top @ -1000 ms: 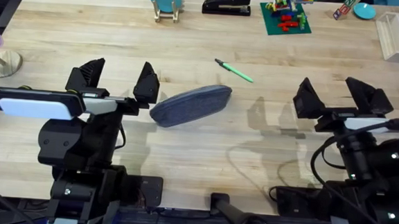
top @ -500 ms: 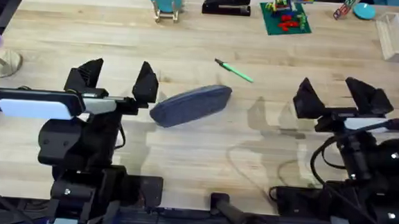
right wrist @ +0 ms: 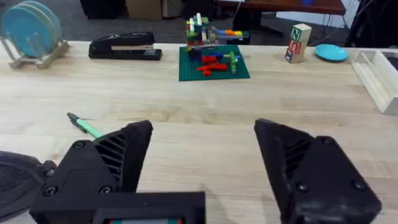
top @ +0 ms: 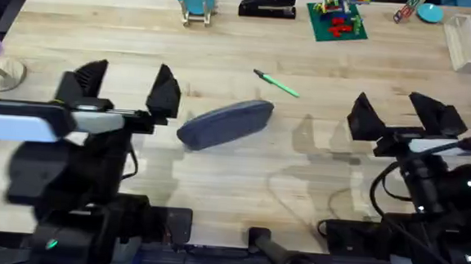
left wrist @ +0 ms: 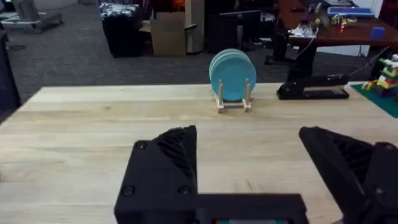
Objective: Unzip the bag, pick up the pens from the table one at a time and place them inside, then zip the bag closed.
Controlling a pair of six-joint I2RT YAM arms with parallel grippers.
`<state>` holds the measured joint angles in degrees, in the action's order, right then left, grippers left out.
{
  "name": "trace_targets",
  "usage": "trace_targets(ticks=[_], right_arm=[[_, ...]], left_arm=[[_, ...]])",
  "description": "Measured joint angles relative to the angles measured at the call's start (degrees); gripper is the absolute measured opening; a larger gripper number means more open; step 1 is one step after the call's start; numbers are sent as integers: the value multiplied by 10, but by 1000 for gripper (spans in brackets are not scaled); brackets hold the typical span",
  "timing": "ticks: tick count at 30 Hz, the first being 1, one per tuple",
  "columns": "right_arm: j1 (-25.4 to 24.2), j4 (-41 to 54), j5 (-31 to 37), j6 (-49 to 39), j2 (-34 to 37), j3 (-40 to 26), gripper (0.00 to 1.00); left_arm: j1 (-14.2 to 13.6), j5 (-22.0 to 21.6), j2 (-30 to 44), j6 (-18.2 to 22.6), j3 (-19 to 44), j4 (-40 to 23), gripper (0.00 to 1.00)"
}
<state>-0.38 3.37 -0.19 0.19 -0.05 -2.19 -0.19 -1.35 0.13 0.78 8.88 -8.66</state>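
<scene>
One bag lies zipped near the counter's middle, with one green pen just beyond it to the right. The left end effector hovers left of the bag, the right end effector well right; both spread wide, empty.

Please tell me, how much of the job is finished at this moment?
Nothing looks done yet. The bag lies closed on the table, and the green pen still lies on the wood beyond it. Nothing is in hand: the left gripper is open beside the bag's end, not touching it, and the right gripper is open and empty. Unzipping, loading and zipping all remain.
</scene>
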Motion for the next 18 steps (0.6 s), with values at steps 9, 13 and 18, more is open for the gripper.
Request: trace_targets(ticks=[9,13,18], right_arm=[[0,79,0,6,16,-87,997],[0,93,0,7,57,-132,997],[0,95,0,9,134,-203,995]], left_arm=[[0,4,55,12,142,-117,993],[0,32,88,21,194,-148,993],[0,77,134,32,253,-182,993]])
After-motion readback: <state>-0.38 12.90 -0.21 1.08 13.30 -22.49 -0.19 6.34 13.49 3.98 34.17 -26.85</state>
